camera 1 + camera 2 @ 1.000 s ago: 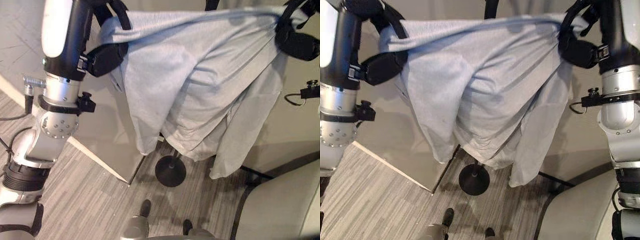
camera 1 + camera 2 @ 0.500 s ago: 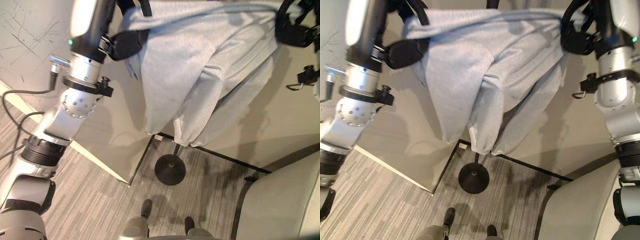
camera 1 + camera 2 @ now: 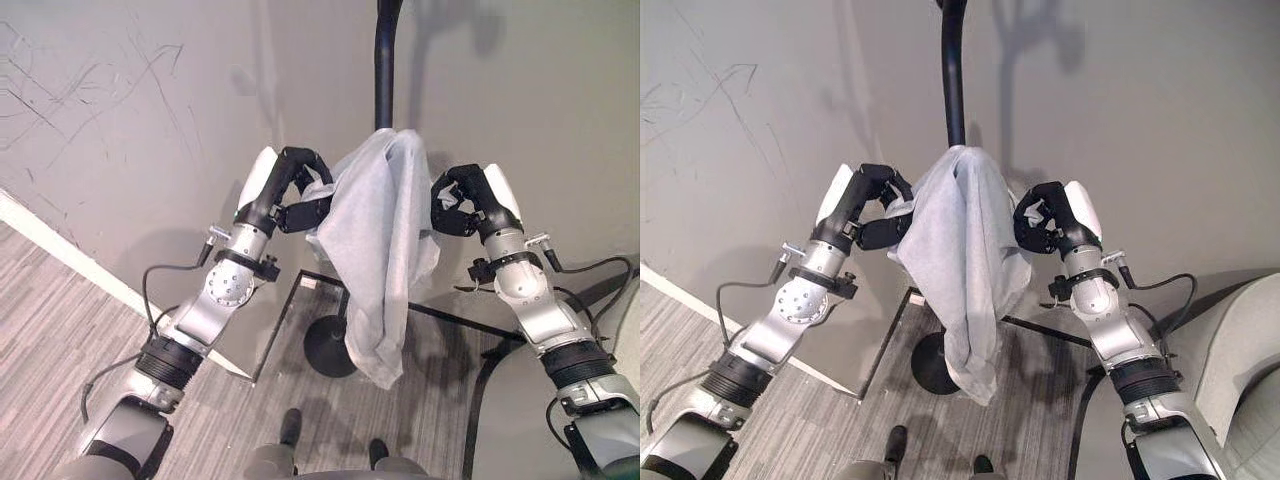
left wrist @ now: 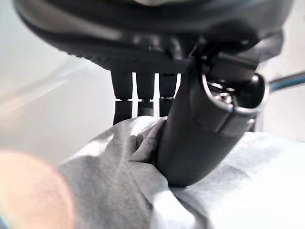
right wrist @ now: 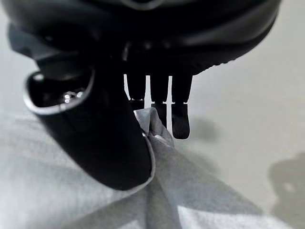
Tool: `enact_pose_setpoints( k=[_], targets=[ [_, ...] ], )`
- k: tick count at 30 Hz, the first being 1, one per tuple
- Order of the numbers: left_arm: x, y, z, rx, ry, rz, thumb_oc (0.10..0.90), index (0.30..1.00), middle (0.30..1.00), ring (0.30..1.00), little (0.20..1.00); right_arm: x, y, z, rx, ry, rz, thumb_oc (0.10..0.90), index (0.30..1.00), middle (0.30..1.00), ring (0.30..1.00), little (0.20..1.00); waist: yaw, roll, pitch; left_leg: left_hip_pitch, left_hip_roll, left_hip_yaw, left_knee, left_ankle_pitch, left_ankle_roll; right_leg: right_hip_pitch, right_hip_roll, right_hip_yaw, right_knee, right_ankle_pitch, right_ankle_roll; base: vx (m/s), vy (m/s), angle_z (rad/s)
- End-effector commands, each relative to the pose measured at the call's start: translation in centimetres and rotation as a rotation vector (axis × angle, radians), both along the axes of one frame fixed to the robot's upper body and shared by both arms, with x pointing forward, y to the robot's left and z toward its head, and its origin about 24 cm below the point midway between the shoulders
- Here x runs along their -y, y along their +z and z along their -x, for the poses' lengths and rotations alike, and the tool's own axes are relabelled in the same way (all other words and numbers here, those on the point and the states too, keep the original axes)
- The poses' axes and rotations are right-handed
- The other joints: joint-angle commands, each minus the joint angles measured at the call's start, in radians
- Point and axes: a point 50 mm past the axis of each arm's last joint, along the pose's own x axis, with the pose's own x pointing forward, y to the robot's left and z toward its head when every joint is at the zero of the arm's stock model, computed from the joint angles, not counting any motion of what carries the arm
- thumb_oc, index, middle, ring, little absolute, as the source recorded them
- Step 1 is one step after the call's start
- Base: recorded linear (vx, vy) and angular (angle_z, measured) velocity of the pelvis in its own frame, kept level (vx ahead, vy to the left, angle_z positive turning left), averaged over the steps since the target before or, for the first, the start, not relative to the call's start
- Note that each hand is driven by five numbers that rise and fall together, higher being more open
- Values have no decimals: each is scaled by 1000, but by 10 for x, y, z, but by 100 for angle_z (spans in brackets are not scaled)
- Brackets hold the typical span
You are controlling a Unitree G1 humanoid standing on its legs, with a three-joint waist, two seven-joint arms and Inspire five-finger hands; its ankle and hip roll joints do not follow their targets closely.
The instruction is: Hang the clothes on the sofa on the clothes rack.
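Cloth (image 3: 385, 250), a pale grey garment, hangs in a long fold over the black pole (image 3: 385, 60) of the clothes rack; its top is bunched against the pole and its lower end dangles just above the round black base (image 3: 330, 350) that stands on the striped grey floor (image 3: 60, 300); the left hand (image 3: 300, 205) is at the cloth's upper edge on the robot's left side, thumb and fingers pinched on a fold of it, and the left wrist view shows the thumb (image 4: 200, 129) pressed down on the fabric with the fingers (image 4: 138, 100) curled behind the same fold; the right hand (image 3: 452, 205) is at the cloth's upper edge on the opposite side, likewise closed on a pinch of fabric, and in the right wrist view a small peak of cloth (image 5: 152, 121) sits between its thumb (image 5: 102, 138) and its fingers (image 5: 178, 114); both hands are level with each other, one to each side of the pole; a plain grey wall (image 3: 150, 120) stands behind the rack; a corner of a pale sofa (image 3: 1240, 340) shows at the right edge of the right eye view, well apart from the cloth.
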Motion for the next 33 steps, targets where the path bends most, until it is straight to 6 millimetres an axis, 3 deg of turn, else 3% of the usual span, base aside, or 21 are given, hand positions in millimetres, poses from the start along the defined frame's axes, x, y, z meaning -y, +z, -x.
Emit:
enact_pose_setpoints(
  k=[1,5,11,13,17,22,23,25,27,30,33],
  targets=[
    [-67,-46,0,-205,278,24,800,900,900,900,900,25,2,9,47,-96,-148,800,900,900,900,900,15,-36,-76,35,113,49,7,-128,-50,-58,-21,13,3,61,-14,10,3,-7],
    [-82,-62,10,-267,332,62,800,900,900,900,900,28,-4,23,58,-96,-221,800,900,900,900,900,9,-40,-82,34,115,53,7,-122,-52,-60,-19,19,3,67,-15,11,5,-3],
    [-108,-69,24,-285,414,116,800,900,900,900,900,48,-10,41,79,-180,-250,800,900,900,900,900,4,-41,-89,37,119,61,7,-125,-54,-63,-17,22,3,68,-15,1,2,-2],
    [-125,-76,37,-310,453,190,800,900,900,900,900,62,-22,56,52,-244,-248,800,900,900,900,900,-1,-39,-89,37,120,69,7,-125,-55,-65,-18,22,3,68,-13,0,8,-6],
    [-135,-88,54,-359,456,266,800,900,900,900,900,76,-45,73,-14,-325,-279,800,900,900,900,900,-6,-36,-86,33,121,74,7,-124,-56,-68,-20,19,3,71,-12,-4,13,-3],
    [-144,-137,93,-539,533,296,800,900,900,900,900,83,-117,115,-263,-447,-385,800,900,900,900,900,-7,-34,-78,29,123,79,7,-123,-56,-72,-25,14,3,73,-9,0,0,0],
    [-144,-137,93,-539,533,296,800,900,900,900,900,83,-118,115,-263,-447,-385,800,900,900,900,900,-7,-34,-78,29,123,79,7,-123,-56,-72,-25,14,3,73,-9,0,0,0],
    [-142,-160,111,-630,568,335,800,900,900,900,900,78,-151,140,-402,-484,-426,800,900,900,900,900,-8,-33,-72,27,123,78,7,-121,-56,-72,-27,9,3,73,-10,15,4,0],
    [-134,-199,146,-805,620,385,800,900,900,900,900,60,-199,177,-618,-522,-502,800,900,900,900,900,-11,-33,-59,30,126,79,7,-126,-57,-66,-28,-1,3,63,-12,0,0,0],
    [-119,-232,176,-988,627,364,800,900,900,900,900,34,-238,207,-851,-511,-531,800,900,900,900,900,-9,-30,-49,30,130,80,7,-126,-58,-65,-32,-14,3,63,-11,0,0,0],
    [-113,-237,175,-1002,651,393,800,900,900,900,900,22,-244,203,-891,-481,-547,800,900,900,900,900,-7,-31,-42,31,130,85,7,-126,-58,-64,-34,-18,3,66,-9,0,0,0]
  ],
)
